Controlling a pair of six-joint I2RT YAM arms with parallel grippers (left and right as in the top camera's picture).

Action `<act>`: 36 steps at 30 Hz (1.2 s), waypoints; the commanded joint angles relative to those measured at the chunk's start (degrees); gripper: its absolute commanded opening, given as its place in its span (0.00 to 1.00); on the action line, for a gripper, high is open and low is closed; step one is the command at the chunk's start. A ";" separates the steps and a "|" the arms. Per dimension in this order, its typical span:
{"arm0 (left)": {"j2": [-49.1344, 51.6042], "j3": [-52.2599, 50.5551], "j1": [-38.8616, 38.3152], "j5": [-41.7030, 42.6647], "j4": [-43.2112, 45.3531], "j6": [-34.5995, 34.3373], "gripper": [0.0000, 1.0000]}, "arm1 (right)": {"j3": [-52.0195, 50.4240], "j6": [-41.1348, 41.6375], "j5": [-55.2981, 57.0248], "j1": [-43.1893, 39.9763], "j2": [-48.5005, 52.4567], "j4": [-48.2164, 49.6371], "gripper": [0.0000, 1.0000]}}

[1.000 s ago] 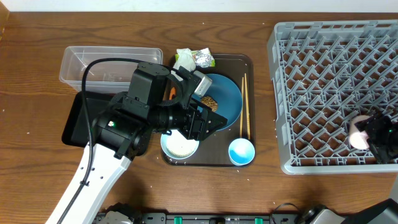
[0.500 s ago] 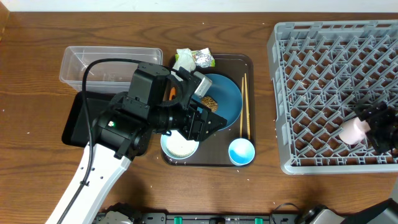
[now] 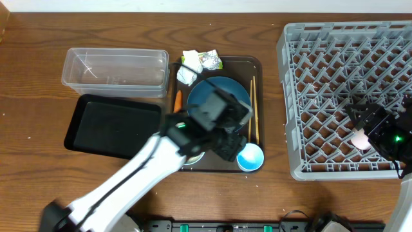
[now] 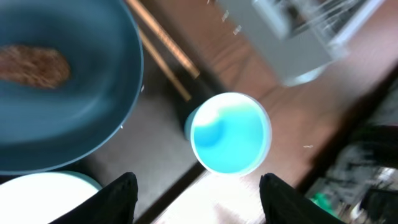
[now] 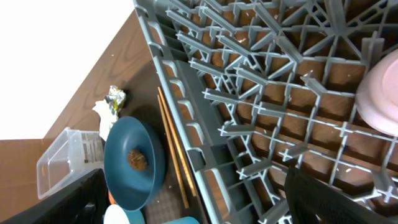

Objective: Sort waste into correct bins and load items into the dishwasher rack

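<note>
My left gripper [image 4: 200, 200] is open, low over the brown serving tray [image 3: 257, 69], with the small blue cup [image 4: 230, 132] just ahead of its fingertips and nothing between them. Around it are the blue plate [image 4: 62, 106] holding the brown food lump [image 4: 32, 65], the chopsticks [image 4: 163, 45] and the white bowl [image 4: 43, 199]. My right gripper [image 3: 371, 129] is open above the grey dishwasher rack [image 3: 335, 77]. The pink cup [image 5: 380, 93] lies on the rack floor, not held. A tissue [image 3: 188, 74], a wrapper [image 3: 210, 61] and a carrot [image 3: 178, 100] lie at the tray's left.
The clear tub [image 3: 114, 67] and the black tray [image 3: 111, 125] sit left of the serving tray. My left arm reaches in from the bottom left and covers most of the white bowl in the overhead view. The rack's wall [image 5: 186, 124] rises right beside the chopsticks.
My left arm has swung right, from over the plate and bowl to the blue cup. My right gripper opened wider and let go of the pink cup, which now rests in the rack.
</note>
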 commanded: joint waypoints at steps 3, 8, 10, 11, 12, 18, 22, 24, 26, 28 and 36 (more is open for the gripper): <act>8.59 -1.03 -1.97 -4.37 3.56 -2.10 0.61 | 1.03 -1.29 0.11 1.05 0.07 -0.79 0.86; 14.40 -1.03 -2.82 -4.39 6.56 -3.61 0.53 | 1.03 -1.49 1.84 1.18 0.07 -1.73 0.86; 16.31 -1.03 -2.82 -4.35 6.93 -4.04 0.44 | 1.03 -1.49 2.45 1.20 0.07 -1.99 0.86; 16.98 -1.03 -2.82 -4.35 6.91 -4.35 0.31 | 1.03 -1.49 2.86 1.20 0.07 -1.99 0.86; 17.46 -1.03 -2.82 -4.33 6.86 -4.85 0.19 | 1.03 -1.51 3.06 1.20 0.07 -2.01 0.86; 14.97 0.59 -2.80 -2.84 5.14 -6.19 0.06 | 1.03 -2.82 3.19 1.20 0.07 -2.23 0.87; 8.31 2.54 -2.36 -2.86 3.54 -6.14 0.06 | 1.03 -5.25 2.49 1.25 0.04 -2.43 0.90; 4.28 2.56 -1.29 -2.64 3.56 -6.16 0.06 | 1.03 -7.13 0.87 1.25 0.04 -2.64 0.90; -0.24 2.56 1.22 0.22 3.67 -6.12 0.06 | 1.03 -10.40 -3.26 1.25 0.04 -3.06 0.89; -3.43 2.56 4.50 5.29 3.93 -6.08 0.06 | 1.03 -13.40 -8.39 1.25 0.04 -3.56 0.88; -7.08 2.54 19.67 46.77 10.91 -5.95 0.06 | 1.03 -23.02 -33.79 4.04 -1.36 -4.24 0.82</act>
